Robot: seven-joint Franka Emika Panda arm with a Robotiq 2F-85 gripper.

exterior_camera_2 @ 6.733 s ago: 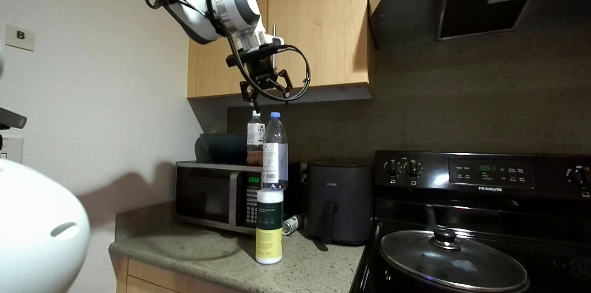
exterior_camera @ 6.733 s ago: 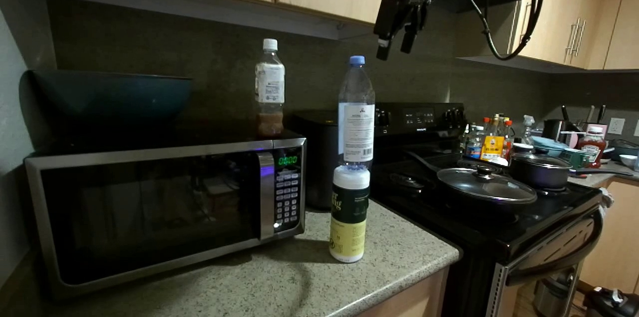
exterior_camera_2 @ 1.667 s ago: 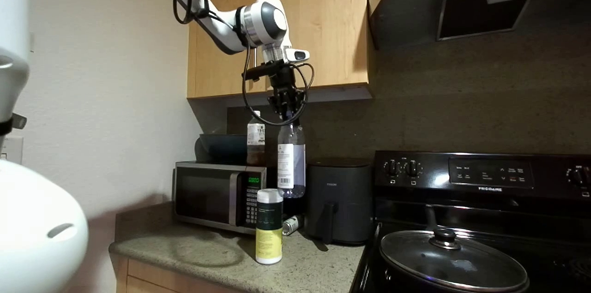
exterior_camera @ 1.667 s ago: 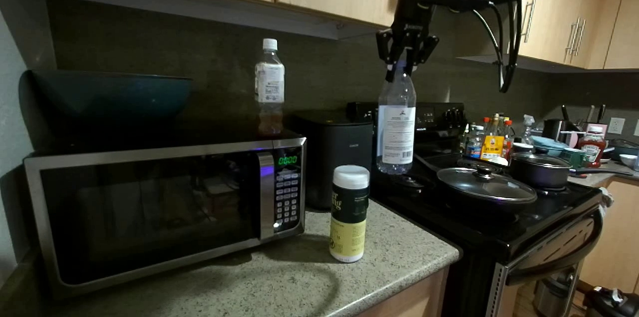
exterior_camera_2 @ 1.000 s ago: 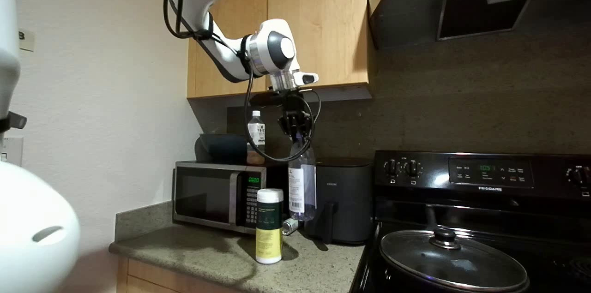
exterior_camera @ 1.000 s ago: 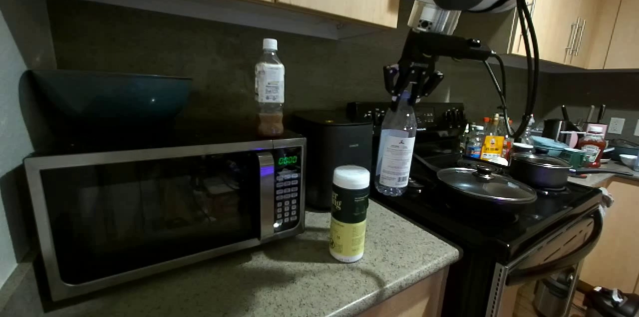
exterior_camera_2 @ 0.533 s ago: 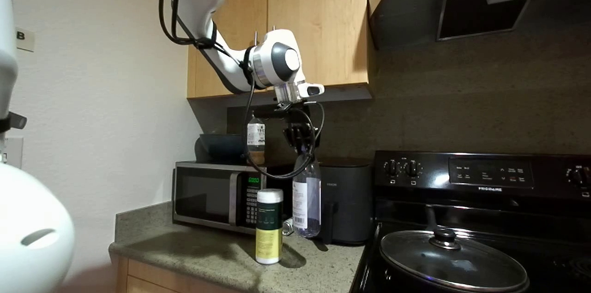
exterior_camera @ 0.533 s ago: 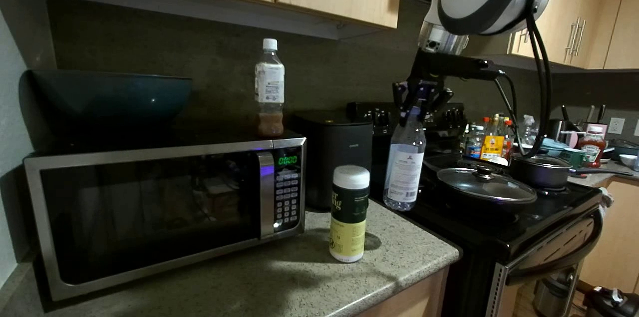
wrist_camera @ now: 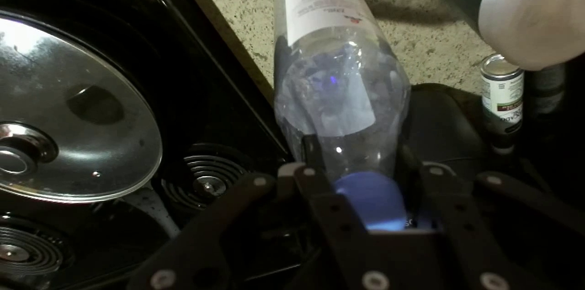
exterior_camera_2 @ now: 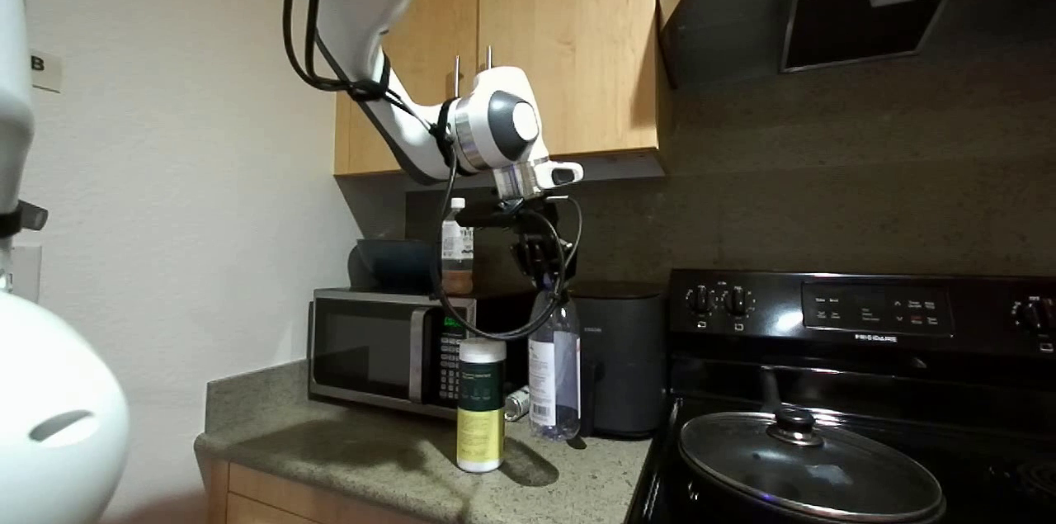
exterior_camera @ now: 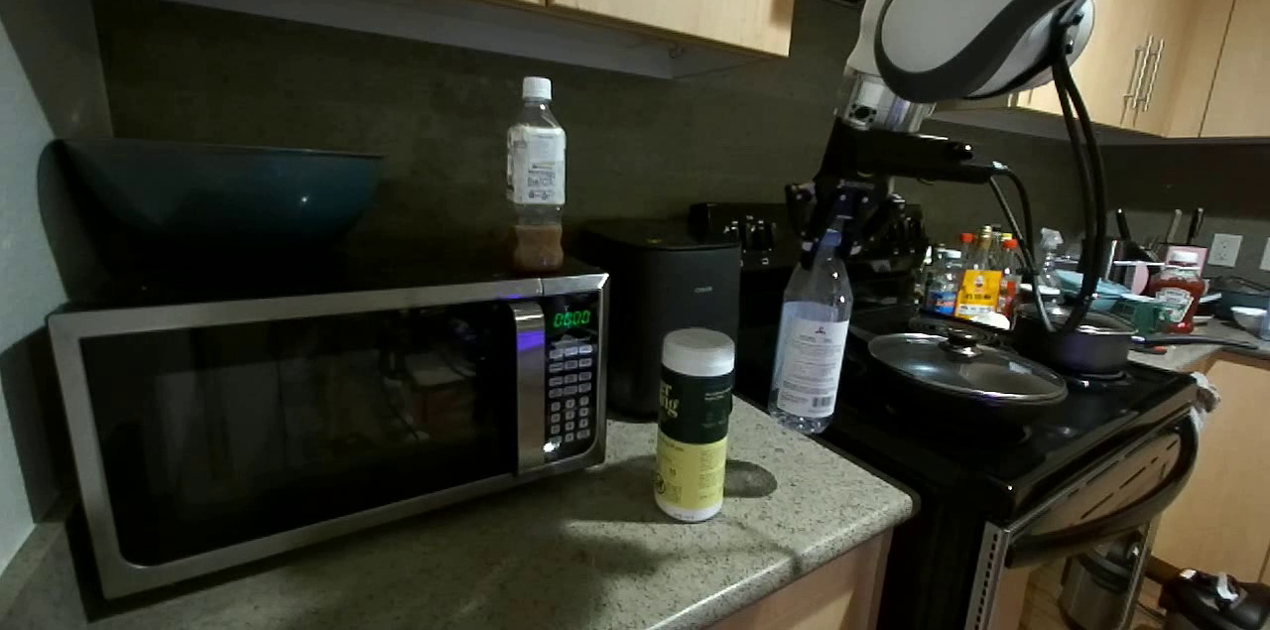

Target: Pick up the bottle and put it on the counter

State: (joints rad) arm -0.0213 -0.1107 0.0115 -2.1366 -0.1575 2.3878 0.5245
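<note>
Fingers [wrist_camera: 313, 153] clamped on the neck end of the clear plastic bottle [wrist_camera: 338, 66], one to each side of its blue cap [wrist_camera: 372, 198] in the wrist view. The bottle hangs cap uppermost, slightly tilted in an exterior view, its base off the speckled grey-beige surface [exterior_camera: 824, 501]; the lettering on its white label [exterior_camera: 814, 367] is mostly too small to read. Near the bottle but apart from it, a green-and-yellow canister [exterior_camera: 694, 451] with a white lid stands upright on the surface. Behind the bottle, as seen in an exterior view, stands a black air fryer [exterior_camera_2: 623, 351]; a small can [exterior_camera_2: 517, 403] lies between the air fryer and a microwave [exterior_camera: 298, 432]. The microwave carries an upright white-capped bottle of brownish liquid [exterior_camera: 537, 164] and a dark teal bowl [exterior_camera: 228, 193]. Just beside the surface is a black stove [exterior_camera: 1091, 432], bearing a lidded pan [exterior_camera_2: 825, 458] and a dark pot [exterior_camera: 1081, 350]. The white robot arm [exterior_camera_2: 404, 120] extends down to the fingers from above.
</note>
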